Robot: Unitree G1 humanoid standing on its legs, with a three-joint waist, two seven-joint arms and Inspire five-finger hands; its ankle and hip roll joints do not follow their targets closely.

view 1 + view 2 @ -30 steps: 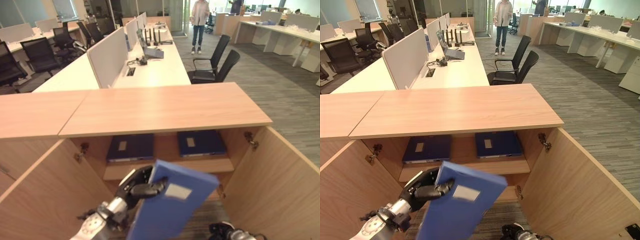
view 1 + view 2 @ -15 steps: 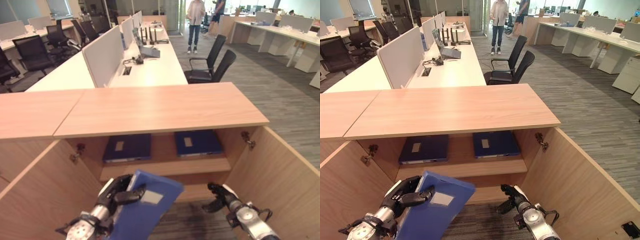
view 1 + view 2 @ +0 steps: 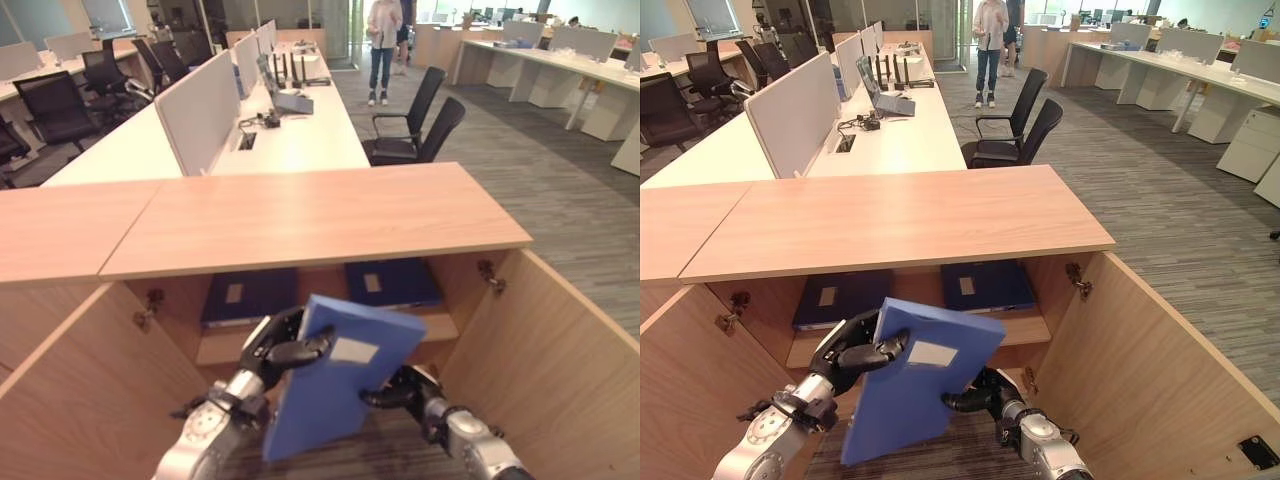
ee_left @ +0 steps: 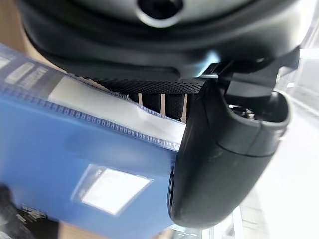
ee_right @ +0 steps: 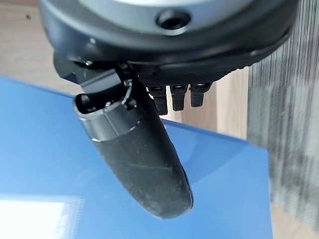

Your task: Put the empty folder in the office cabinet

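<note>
A blue folder [image 3: 335, 385] with a white label hangs tilted in front of the open office cabinet [image 3: 320, 215], below its shelf [image 3: 215, 345]. My left hand [image 3: 275, 352] grips its upper left corner, thumb [image 4: 224, 149] on the front face of the folder [image 4: 75, 149] and fingers behind the edge. My right hand [image 3: 980, 398] is open around the lower right edge. Its thumb [image 5: 134, 154] lies across the blue face [image 5: 50, 174], with the fingers behind the edge.
Two dark blue folders [image 3: 250, 295] [image 3: 390, 282] lie flat on the cabinet's shelf. Both doors stand wide open, one at the left [image 3: 90, 390] and one at the right [image 3: 560, 350]. Behind are desks, office chairs [image 3: 425, 125] and a person [image 3: 385, 45] standing far off.
The left hand still holds the folder. The right hand has moved left from free space and reached the folder's lower right edge.
</note>
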